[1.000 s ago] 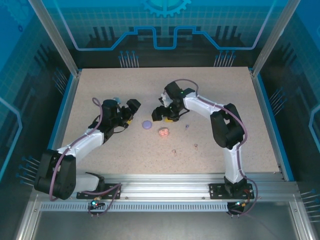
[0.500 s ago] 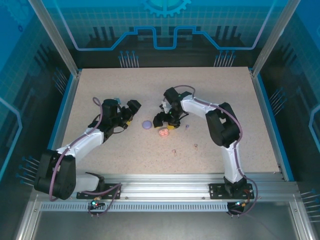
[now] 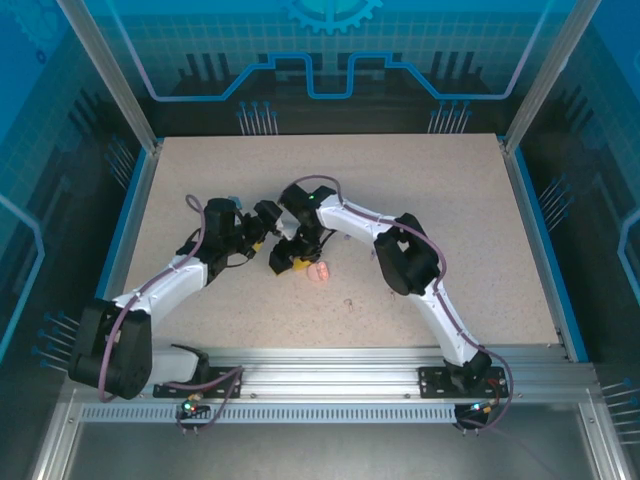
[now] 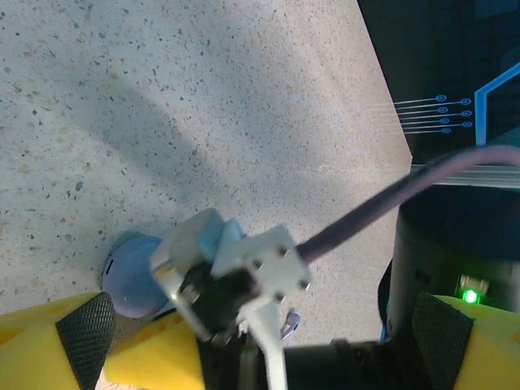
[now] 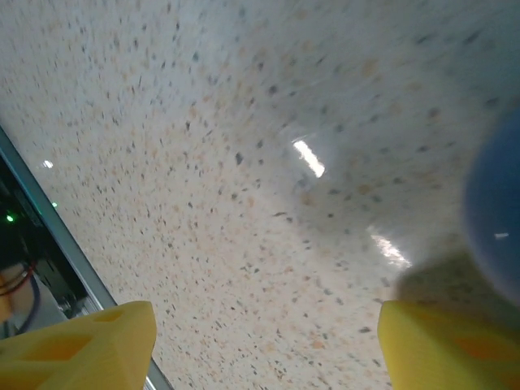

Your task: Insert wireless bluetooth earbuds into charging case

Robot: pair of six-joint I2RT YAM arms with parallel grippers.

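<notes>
A robotics lab cell: a speckled table (image 3: 450, 180) fenced by aluminium posts (image 3: 108, 75) and blue circuit-printed panels (image 3: 200, 40).

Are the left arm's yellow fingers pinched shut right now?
No: the left end effector has its yellow fingers wide apart, one in each lower corner of its wrist view.

Lots of bare table (image 3: 470, 210) at the back and on the right, easy to pass. Tight in the middle: left gripper (image 3: 267, 224) and right gripper (image 3: 291, 262) very close together. Right arm (image 3: 350, 218) stretched across the middle. Pink case (image 3: 320, 271) just beside the right gripper, purple case (image 4: 134, 264) close by both.
</notes>
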